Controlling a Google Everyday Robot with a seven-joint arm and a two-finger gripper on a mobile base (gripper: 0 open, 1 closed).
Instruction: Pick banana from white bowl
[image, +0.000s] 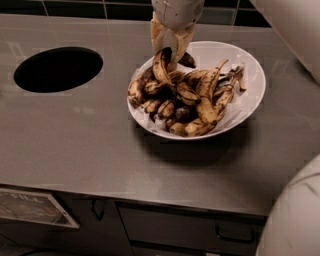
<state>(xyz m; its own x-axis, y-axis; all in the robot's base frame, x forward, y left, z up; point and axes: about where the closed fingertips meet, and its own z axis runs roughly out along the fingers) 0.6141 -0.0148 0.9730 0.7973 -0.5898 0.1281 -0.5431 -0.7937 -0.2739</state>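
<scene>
1 gripper (169, 49) holds 1 curved black-brown banana (160, 67) tight in its jaws over 1 wide glossy white bowl (250, 70); the other bananas (205, 105) overlap, so I cannot count them.

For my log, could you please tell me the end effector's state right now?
End effector: closed on the banana, above the far left side of the white bowl.

Single view: high, before white bowl (254, 70), facing steeply down onto worktop (75, 145), near; gripper (169, 50) over bowl's far rim, clasping banana (160, 67).
</scene>
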